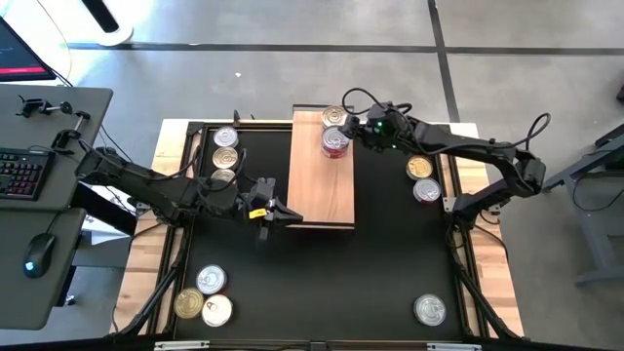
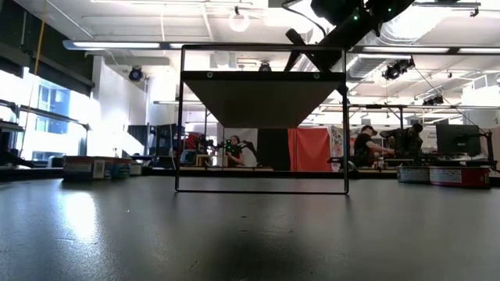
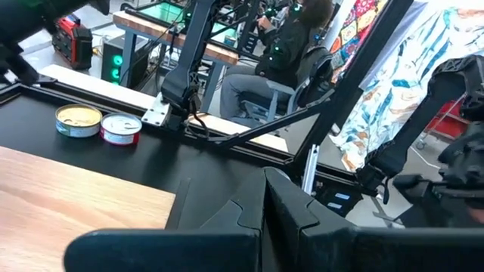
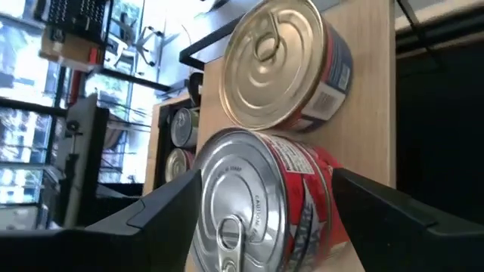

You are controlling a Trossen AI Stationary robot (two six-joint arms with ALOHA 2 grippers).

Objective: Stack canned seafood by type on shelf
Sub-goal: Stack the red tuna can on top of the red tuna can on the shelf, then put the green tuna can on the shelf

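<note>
The shelf (image 1: 322,185) is a light wooden board on a black frame; its underside (image 2: 262,101) shows in the low view. On its far end stand a gold-lidded tin (image 1: 333,117) (image 4: 276,60) and a stack of two red tins (image 1: 336,142) (image 4: 253,204). My right gripper (image 1: 357,134) (image 4: 265,219) reaches in from the right around the upper red tin. My left gripper (image 1: 285,214) (image 3: 265,219) is shut beside the shelf's left edge, near its near corner. Other tins lie on the black table. My right gripper has the upper red tin between its two fingers (image 4: 162,208), one on each side of its round wall (image 4: 306,208), coming level from the table's right. The tin stands upright on another red tin next to the gold-lidded tin. My left gripper may touch the shelf's left edge; I cannot tell.
Three tins (image 1: 225,156) sit in a row at the far left of the table and three more (image 1: 205,297) at the near left. Two (image 1: 422,178) (image 3: 98,125) lie right of the shelf, one (image 1: 430,310) at the near right. People sit beyond the table.
</note>
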